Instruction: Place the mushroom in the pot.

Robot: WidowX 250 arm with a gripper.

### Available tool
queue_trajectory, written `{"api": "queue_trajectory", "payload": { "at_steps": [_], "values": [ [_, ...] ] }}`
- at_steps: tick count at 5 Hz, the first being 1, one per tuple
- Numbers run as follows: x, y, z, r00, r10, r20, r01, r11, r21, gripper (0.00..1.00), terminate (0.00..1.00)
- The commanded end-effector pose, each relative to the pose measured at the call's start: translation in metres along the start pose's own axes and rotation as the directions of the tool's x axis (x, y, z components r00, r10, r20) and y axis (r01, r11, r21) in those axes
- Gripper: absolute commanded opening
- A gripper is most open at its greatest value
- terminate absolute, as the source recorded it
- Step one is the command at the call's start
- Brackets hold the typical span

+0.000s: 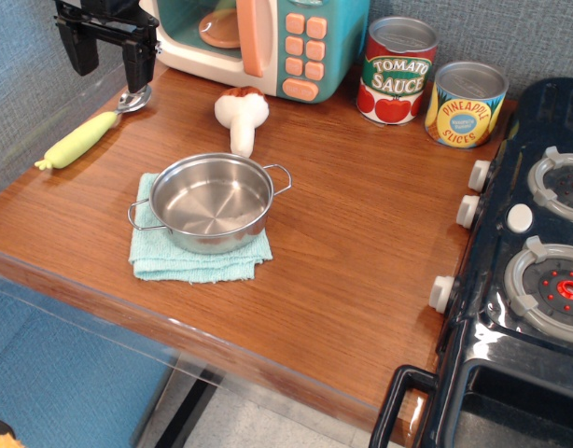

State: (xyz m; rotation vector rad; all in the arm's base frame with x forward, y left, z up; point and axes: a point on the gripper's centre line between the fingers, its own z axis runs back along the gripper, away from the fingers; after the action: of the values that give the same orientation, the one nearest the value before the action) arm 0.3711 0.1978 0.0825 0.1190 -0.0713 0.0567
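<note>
The mushroom lies on the wooden table behind the pot, white stem toward me, reddish-brown cap toward the toy microwave. The pot is shiny steel with two wire loop handles, empty, and sits on a light green cloth. My gripper is at the top left, above the table, its black fingers open and empty. It hangs to the left of the mushroom, above the spoon's bowl.
A spoon with a yellow-green handle lies at the left. A toy microwave stands at the back. A tomato sauce can and a pineapple slices can stand at the back right. A toy stove fills the right side.
</note>
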Motion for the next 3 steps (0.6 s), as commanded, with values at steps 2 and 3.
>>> {"api": "queue_trajectory", "payload": {
  "at_steps": [2,3],
  "values": [
    [0.007,-0.032,-0.001,1.0,-0.011,0.012,0.011,1.0,0.005,1.0,0.0],
    [0.012,-0.06,0.001,1.0,0.005,0.022,-0.005,1.0,-0.002,1.0,0.0]
  ]
}}
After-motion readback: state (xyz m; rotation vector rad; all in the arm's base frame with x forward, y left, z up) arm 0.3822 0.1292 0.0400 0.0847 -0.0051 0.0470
